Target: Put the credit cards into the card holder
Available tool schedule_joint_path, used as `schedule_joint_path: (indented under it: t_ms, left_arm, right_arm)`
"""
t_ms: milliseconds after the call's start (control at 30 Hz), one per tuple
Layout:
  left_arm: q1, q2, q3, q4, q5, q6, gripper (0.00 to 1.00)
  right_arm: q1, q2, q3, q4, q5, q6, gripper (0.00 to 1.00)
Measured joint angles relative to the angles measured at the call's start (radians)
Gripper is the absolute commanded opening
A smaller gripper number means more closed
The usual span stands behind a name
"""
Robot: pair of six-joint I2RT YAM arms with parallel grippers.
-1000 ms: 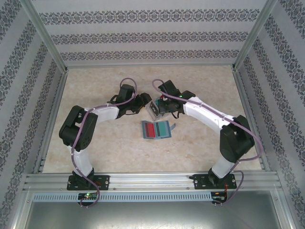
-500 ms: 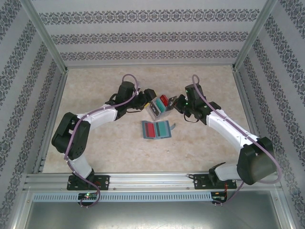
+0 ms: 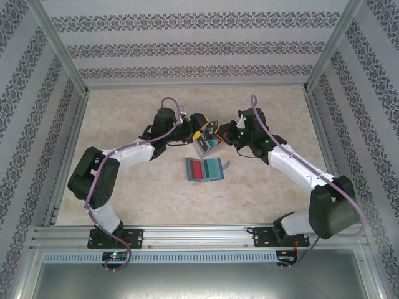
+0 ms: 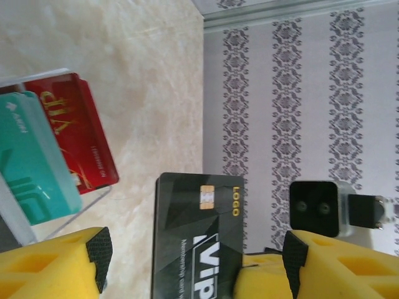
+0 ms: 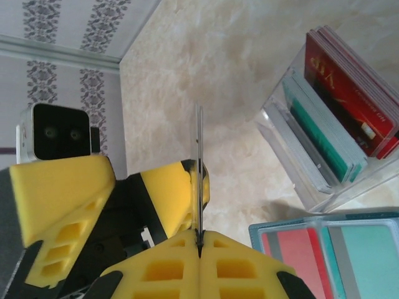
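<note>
A black card [image 5: 199,156] is being pinched by the right gripper [image 5: 199,240]. The left gripper [image 4: 193,258] is being held wide apart, empty.

Beige marbled table [image 3: 137,187] — open card holder [image 3: 204,169] lies flat; clear box [image 3: 202,147] just beyond it.

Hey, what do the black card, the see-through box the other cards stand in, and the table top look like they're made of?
Black card: probably thin stiff plastic, with a satin face, gold print and a chip; seen edge-on it stays straight.
Clear box: hard transparent plastic, maybe acrylic, with see-through walls and bright glossy edges.
Table top: smooth beige marble pattern, possibly laminate or a printed sheet.
</note>
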Motion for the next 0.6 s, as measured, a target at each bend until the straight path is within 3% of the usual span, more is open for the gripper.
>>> schedule_joint_path:
  t_ms: [333, 600]
  left_arm:
    - [0.0, 0.018, 0.029, 0.118, 0.079, -0.048, 0.7]
    - [0.0, 0.061, 0.051, 0.153, 0.129, -0.088, 0.32]
  right_arm:
    - [-0.077, -0.021, -0.027, 0.107, -0.142, 0.001, 0.0]
    - [-0.08, -0.026, -0.029, 0.132, -0.204, -0.007, 0.0]
